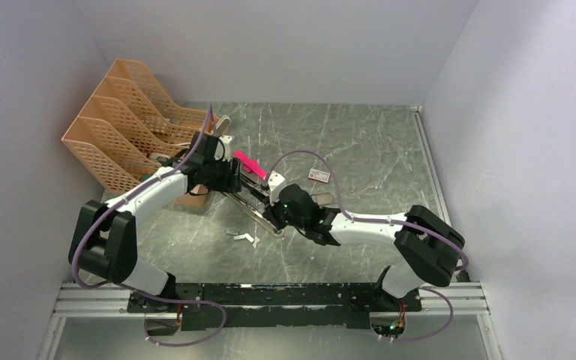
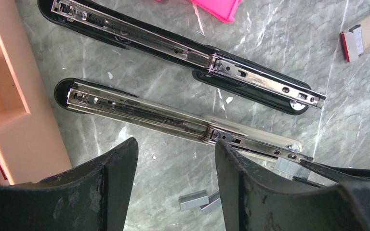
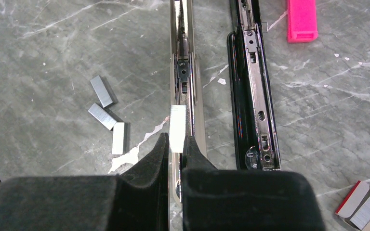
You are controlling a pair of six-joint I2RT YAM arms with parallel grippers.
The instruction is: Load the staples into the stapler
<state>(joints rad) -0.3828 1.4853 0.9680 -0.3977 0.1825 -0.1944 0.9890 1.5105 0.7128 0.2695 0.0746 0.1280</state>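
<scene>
Marbled grey-green table (image 1: 375, 142): carries everything, with the two arms reaching in from the near edge.
Stapler (image 3: 183, 72): lies opened flat at mid-table, slanting from far left to near right. Its silver rail faces up, one half is in a black shell and the other is on a pale base.
Second stapler (image 3: 253, 86): all black and also opened flat. It lies just beside the first on its far side and parallel to it, without touching.
Right gripper (image 3: 176, 142): jaws pressed together on a staple strip (image 3: 177, 129), pinching its lower end.
Staple strip: white-silver, standing on edge directly over the stapler's rail, on the pale half. Whether it rests on the rail cannot be told.
Left gripper (image 2: 173, 149): jaws spread with nothing between them, poised over the stapler's middle.
Loose staples (image 3: 107, 115): three short strips on the table, near side of the stapler.
Staple box (image 1: 319, 175): white with red, open, to the far right of the staplers.
Pink piece (image 1: 246, 163): flat on the table beyond the second stapler.
Orange file racks (image 1: 120, 120): far left corner.
</scene>
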